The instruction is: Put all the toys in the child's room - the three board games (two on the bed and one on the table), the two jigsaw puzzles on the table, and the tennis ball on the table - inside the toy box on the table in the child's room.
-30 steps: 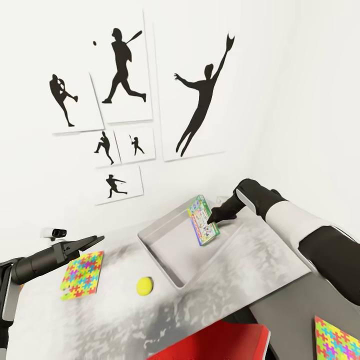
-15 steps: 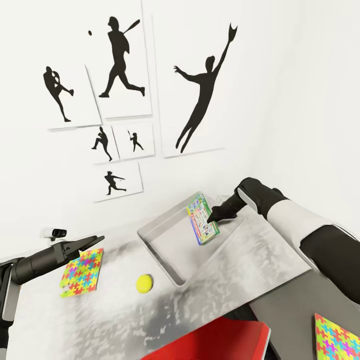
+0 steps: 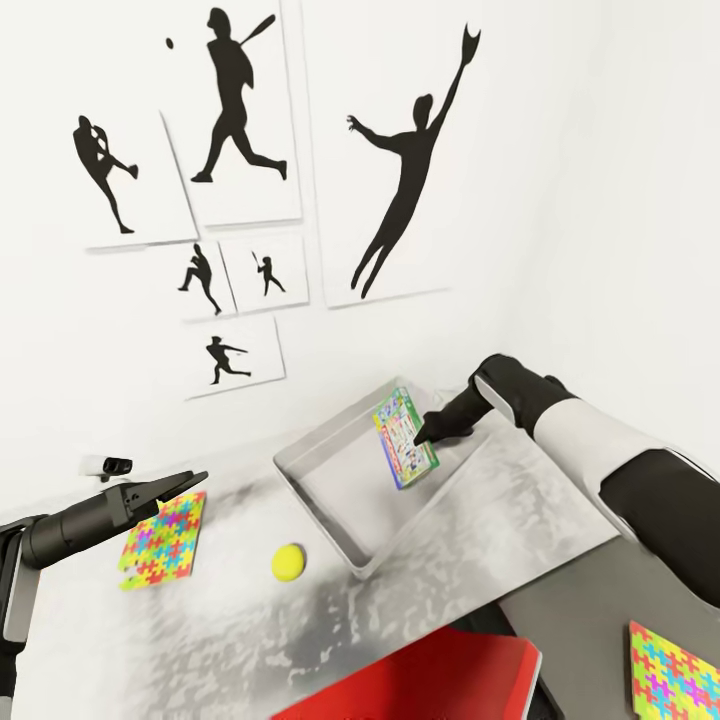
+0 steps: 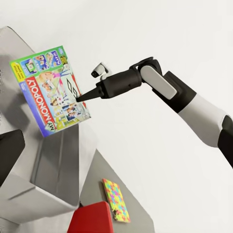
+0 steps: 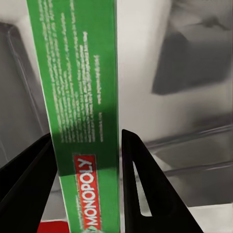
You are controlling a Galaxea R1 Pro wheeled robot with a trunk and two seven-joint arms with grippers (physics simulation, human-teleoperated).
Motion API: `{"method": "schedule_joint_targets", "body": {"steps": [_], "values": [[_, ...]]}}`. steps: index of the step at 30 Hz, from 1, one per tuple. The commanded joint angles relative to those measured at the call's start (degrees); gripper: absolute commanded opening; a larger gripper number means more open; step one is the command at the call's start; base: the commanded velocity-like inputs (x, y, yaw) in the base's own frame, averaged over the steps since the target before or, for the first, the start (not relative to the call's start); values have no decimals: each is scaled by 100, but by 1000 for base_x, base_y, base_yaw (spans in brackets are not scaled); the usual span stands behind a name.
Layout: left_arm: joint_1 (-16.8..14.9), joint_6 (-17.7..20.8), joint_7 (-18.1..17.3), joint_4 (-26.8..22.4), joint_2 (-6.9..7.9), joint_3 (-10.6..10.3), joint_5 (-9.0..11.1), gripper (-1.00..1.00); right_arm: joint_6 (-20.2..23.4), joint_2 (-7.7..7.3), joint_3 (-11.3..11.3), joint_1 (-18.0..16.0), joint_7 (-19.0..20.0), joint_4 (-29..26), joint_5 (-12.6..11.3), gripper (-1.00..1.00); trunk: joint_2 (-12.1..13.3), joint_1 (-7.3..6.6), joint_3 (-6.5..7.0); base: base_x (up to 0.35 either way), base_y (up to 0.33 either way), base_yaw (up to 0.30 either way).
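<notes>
My right gripper (image 3: 428,433) is shut on a colourful Monopoly board game (image 3: 404,438), which it holds tilted on edge above the far part of the grey toy box (image 3: 322,492). In the right wrist view the game's green edge (image 5: 82,111) sits between the black fingers (image 5: 143,187). The left wrist view shows the game's face (image 4: 51,90) over the toy box (image 4: 46,191). A jigsaw puzzle (image 3: 162,540) lies on the table at the left, partly under my left gripper (image 3: 188,482), which hovers with nothing in it. A yellow tennis ball (image 3: 289,562) rests in front of the box.
The grey table (image 3: 520,520) stands against a white wall with baseball silhouette posters (image 3: 240,130). A red object (image 3: 430,675) sits below the table's near edge. A second jigsaw puzzle (image 3: 675,675) lies at the bottom right, off the table.
The whole picture has shifted a little, so the camera moved. The right gripper keeps the board game at about the same spot over the toy box. The left arm has not moved.
</notes>
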Motion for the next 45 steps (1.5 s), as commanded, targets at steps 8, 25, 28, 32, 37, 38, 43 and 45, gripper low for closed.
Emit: {"method": "schedule_joint_targets", "body": {"steps": [8,25,28,32,37,38,43,45], "values": [[-4,61,-26,-2,1,9,-4,100,10,-23,36,-116,36,-6,-3,-100,-12,3,-41,0,0,0],[-4,61,-26,-19,57,13,-4,100,10,-11,39,-289,35,1,5,-100,-12,3,-117,0,0,-93],[-4,61,-26,-24,61,17,-4,100,10,-14,40,-291,31,17,9,-100,-12,3,-142,0,0,-141],[-4,61,-26,-33,80,19,1,100,10,-16,41,-292,31,19,8,-100,-12,3,-175,0,0,-104],[-4,61,-26,-36,166,14,93,100,10,29,41,-292,35,-2,2,-100,-12,3,-190,0,0,-30],[-4,61,-26,-37,173,9,139,100,10,44,41,-292,36,-4,2,-100,-12,3,-191,0,0,-7],[-4,61,-26,-37,194,3,244,100,10,83,41,-296,36,-10,9,-100,-12,3,-206,0,0,31],[-4,61,-26,-37,200,6,252,100,10,86,41,-301,36,-13,9,-100,-12,3,-217,0,0,57]]}}
